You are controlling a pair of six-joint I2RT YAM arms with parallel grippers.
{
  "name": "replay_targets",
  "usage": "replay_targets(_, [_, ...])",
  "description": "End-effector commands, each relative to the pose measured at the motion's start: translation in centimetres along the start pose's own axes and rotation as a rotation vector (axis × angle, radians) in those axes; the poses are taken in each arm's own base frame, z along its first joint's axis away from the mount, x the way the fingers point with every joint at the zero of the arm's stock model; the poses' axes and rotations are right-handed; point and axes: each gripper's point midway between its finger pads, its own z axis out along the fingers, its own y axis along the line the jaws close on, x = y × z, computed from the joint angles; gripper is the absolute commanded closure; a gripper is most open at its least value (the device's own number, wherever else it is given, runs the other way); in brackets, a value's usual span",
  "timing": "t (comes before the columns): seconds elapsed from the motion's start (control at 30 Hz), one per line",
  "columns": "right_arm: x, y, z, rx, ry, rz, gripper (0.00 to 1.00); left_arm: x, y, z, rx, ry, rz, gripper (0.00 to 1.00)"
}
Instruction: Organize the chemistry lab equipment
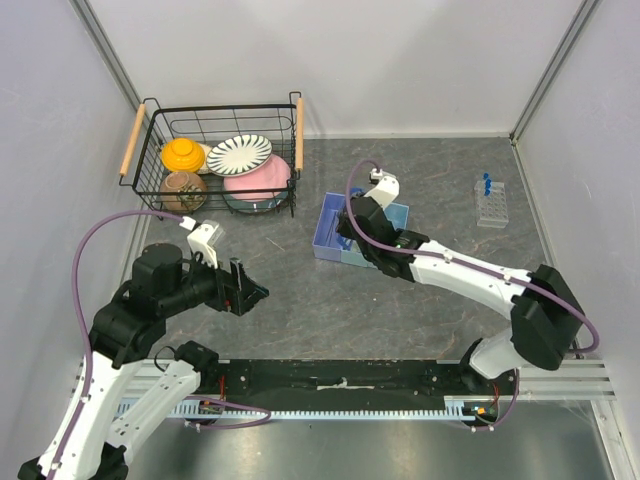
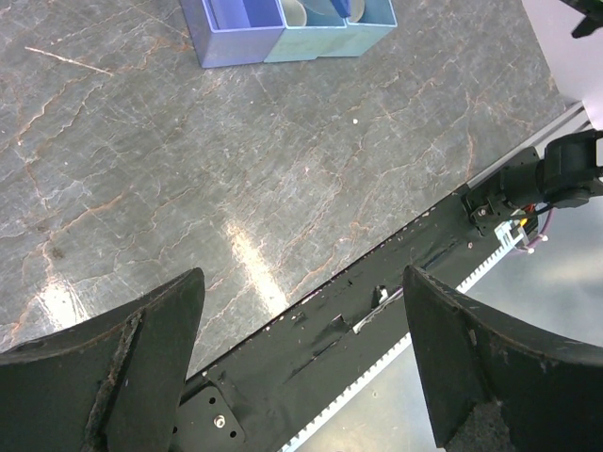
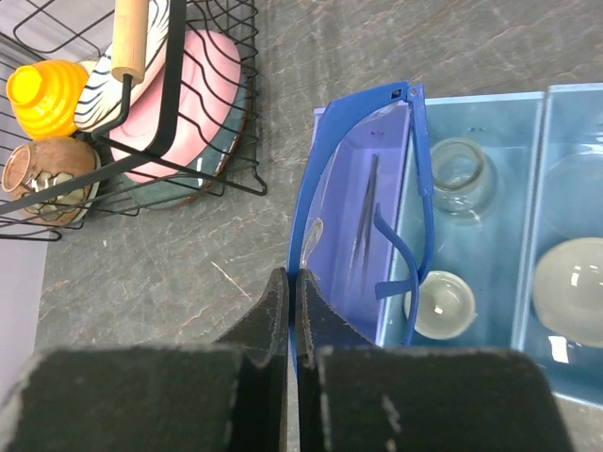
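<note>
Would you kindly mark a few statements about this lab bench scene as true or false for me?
1. The left gripper is open and empty. True.
2. The tube rack stands inside the wire basket. False: it stands apart, at the far right.
3. The right gripper is shut on the blue-framed safety glasses. True.
4. The tiny white cup lies in the basket. False: it sits in a light-blue tray compartment.

Thin spatula (image 3: 363, 221) flat just ahead of the right gripper (image 3: 290, 282), white cup (image 3: 438, 303) and dome dish (image 3: 570, 292) rightward, rack (image 1: 491, 208) well beyond.
</note>
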Motion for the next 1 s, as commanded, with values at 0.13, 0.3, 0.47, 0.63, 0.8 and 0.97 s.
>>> replay_targets(0.13, [-1.3, 4.8, 3.0, -0.125, -0.035, 0.094, 1.0, 0.0, -0.3, -0.1, 0.027, -0.012, 0.039, 0.08])
replay_targets(0.3, [-0.5, 5.0, 4.8, -0.118, -0.026, 0.087, 1.0, 0.1, -0.2, -0.2, 0.022, -0.008, 0.047, 0.08])
replay_targets(0.47, [0.0, 4.0, 6.5, -0.097, -0.006, 0.091, 1.0, 0.2, 0.0, -0.4, 0.013, -0.011, 0.056, 0.08])
replay_targets(0.63, [0.6, 2.9, 8.0, -0.085, 0.021, 0.1, 1.0, 0.1, 0.0, -0.5, 0.011, -0.01, 0.061, 0.08])
replay_targets(0.8, [2.0, 1.9, 9.3, -0.093, 0.073, 0.141, 1.0, 0.0, 0.0, -0.6, 0.007, -0.012, 0.063, 0.08])
replay_targets(0.97, [4.4, 1.6, 10.4, -0.112, 0.147, 0.153, 1.0, 0.2, 0.0, -0.6, 0.004, -0.009, 0.061, 0.08])
